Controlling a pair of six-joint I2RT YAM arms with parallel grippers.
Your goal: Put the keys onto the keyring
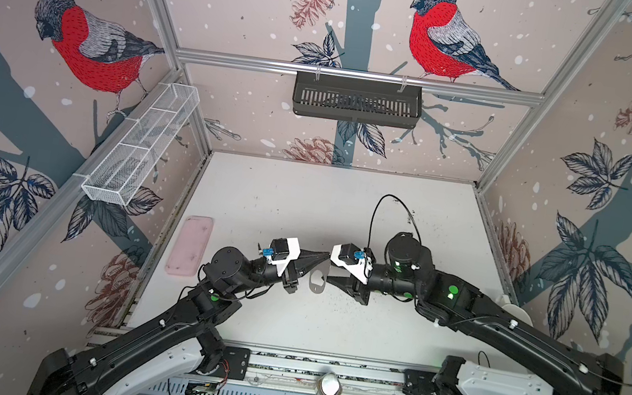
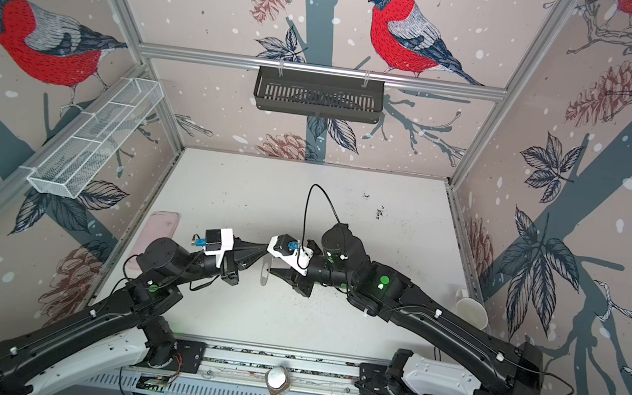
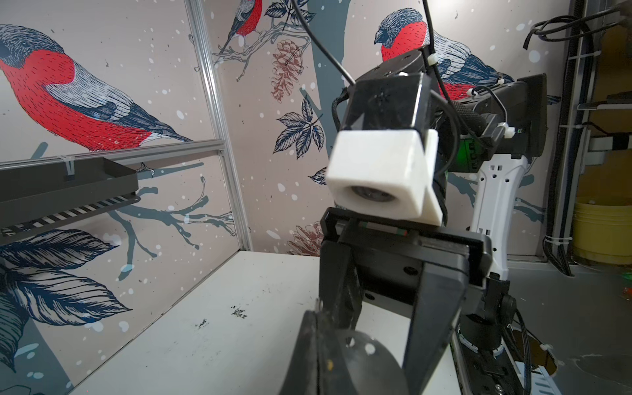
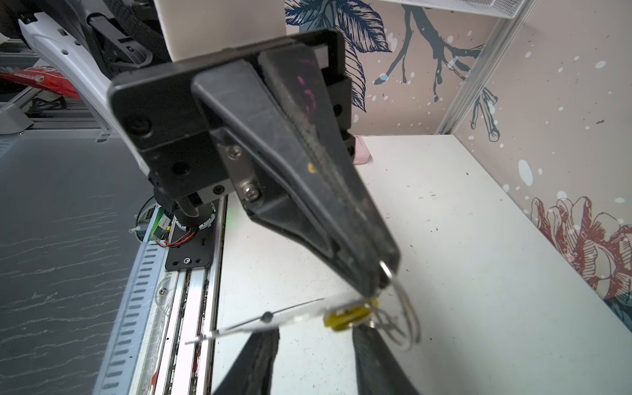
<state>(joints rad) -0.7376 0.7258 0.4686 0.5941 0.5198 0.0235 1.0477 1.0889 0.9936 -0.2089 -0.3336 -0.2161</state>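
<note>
Top views both show the two arms meeting nose to nose above the middle of the white table (image 1: 304, 205). The left gripper (image 1: 326, 254) is pinched together on the top edge of the keyring (image 1: 318, 282), so the grey plate hangs below it, clear of the table. The right gripper (image 1: 332, 270) sits just beside the plate. A pink tray (image 1: 190, 246) lies well apart to the left. No keys can be made out from here.

Left wrist view: the grey keyring (image 3: 372, 366) sits in this arm's closed tips. The facing right gripper has its fingers (image 3: 338, 301) spread apart.

Right wrist view: the left tips clamp a small metal ring on the keyring (image 4: 405, 318). The yellow-tagged key (image 4: 347, 318) is blurred just under them, between this arm's parted fingers and apparently gripped by neither. Whether it is already threaded on I cannot tell. The blue-tagged key is not visible.

The step appears to be hanging the yellow key. It should go best with the left grip firm and steady. The right should back off slowly and only re-pinch the key by its tag if it slips.

No writing is readable. The print on a red packet (image 4: 34, 77) is too small.
</note>
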